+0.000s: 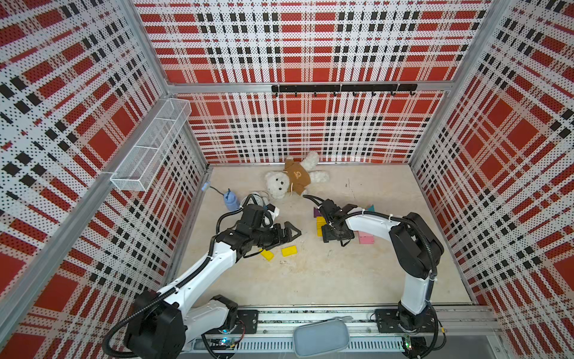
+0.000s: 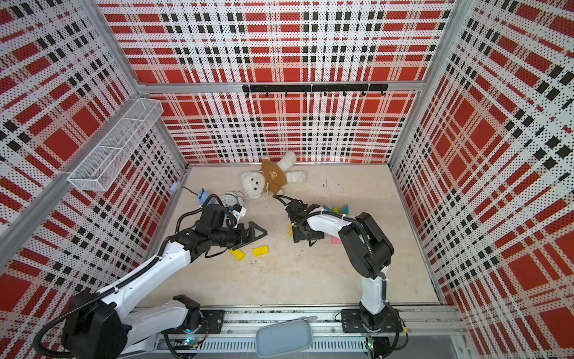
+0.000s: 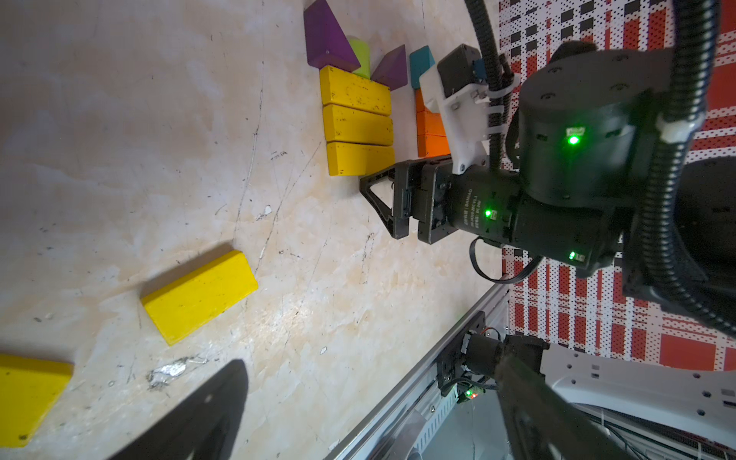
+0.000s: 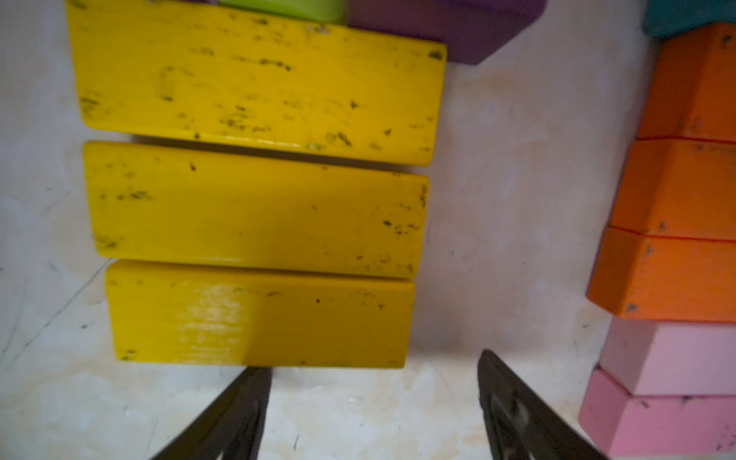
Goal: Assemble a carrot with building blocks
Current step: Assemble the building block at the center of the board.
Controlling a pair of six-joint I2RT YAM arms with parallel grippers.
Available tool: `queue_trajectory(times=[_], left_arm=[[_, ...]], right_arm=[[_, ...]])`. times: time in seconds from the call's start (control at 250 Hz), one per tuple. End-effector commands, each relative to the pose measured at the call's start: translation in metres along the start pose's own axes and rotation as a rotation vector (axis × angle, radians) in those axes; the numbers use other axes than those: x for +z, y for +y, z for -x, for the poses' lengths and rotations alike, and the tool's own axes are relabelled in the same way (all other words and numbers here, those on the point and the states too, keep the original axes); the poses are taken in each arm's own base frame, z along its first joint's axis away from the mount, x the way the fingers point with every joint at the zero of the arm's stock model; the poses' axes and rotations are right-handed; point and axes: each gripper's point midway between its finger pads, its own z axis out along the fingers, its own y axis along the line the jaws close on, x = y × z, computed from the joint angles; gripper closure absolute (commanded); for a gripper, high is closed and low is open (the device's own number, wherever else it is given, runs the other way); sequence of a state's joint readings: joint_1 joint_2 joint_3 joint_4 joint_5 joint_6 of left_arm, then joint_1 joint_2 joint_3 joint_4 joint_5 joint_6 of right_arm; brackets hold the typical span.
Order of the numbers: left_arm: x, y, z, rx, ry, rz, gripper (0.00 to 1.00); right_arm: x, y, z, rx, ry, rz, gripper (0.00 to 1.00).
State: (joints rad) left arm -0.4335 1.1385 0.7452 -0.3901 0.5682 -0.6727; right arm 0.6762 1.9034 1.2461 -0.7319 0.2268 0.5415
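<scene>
Currently: the tabletop point(image 1: 310, 279) carries two block columns right of centre, largely under the right arm in both top views.

Right claw point(image 4: 370, 362) is spread with nothing in it, low over the tabletop just near of the yellow column. One fingertip point(image 4: 247, 398) is at the nearest block's edge; can't tell if it touches.

Left claw point(image 1: 292, 233) sits left of centre, also spread and empty going by its wrist view.

Yellow column point(image 4: 255, 207) is three flat blocks laid edge to edge, each a bit shorter toward the near end, so it tapers. Right of it, across a gap, orange blocks point(image 4: 677, 199) run into pink blocks point(image 4: 669, 358).

Two loose yellow blocks point(image 1: 289, 250) lie near-left, just beside the left claw.

Purple triangles point(image 3: 326, 40) flank a lime cylinder point(image 3: 360, 55) at the yellow column's far end; these read as the leaves.

My read: the yellow carrot body is mid-build, three pieces down. The next move calls for gripping a loose yellow block and butting it square against the near edge without shoving the row. The left claw is the closer one.
</scene>
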Motion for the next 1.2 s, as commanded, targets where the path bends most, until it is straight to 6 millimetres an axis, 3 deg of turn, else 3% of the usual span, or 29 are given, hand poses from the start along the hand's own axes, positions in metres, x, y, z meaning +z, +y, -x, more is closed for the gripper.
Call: queue_trajectory(times=[0.0,0.636,0.848,0.925,1.025,1.065,1.197], left_arm=[[0.001,-0.002,0.001,0.011,0.002,-0.005,0.00],[0.002,-0.002,0.001,0.010,0.005,-0.001,0.00],[-0.007,-0.006,0.005,0.025,-0.016,0.017,0.01],[-0.018,-0.003,0.011,0.028,-0.058,0.057,0.00],[-0.044,0.010,0.027,-0.001,-0.156,0.133,0.00],[-0.056,0.018,0.033,-0.024,-0.202,0.158,0.01],[-0.096,0.052,0.046,-0.149,-0.352,0.220,0.01]], right_arm=[[0.001,-0.004,0.006,0.007,-0.009,-0.026,0.16],[0.002,-0.005,0.008,-0.011,-0.005,-0.044,0.15],[-0.023,0.005,0.002,-0.026,-0.027,0.009,0.15],[-0.043,0.010,0.003,-0.042,-0.066,0.003,0.13],[-0.072,0.021,0.011,-0.088,-0.143,-0.027,0.00],[-0.082,0.025,0.016,-0.108,-0.181,-0.043,0.00],[-0.089,0.025,0.032,-0.101,-0.249,-0.096,0.00]])
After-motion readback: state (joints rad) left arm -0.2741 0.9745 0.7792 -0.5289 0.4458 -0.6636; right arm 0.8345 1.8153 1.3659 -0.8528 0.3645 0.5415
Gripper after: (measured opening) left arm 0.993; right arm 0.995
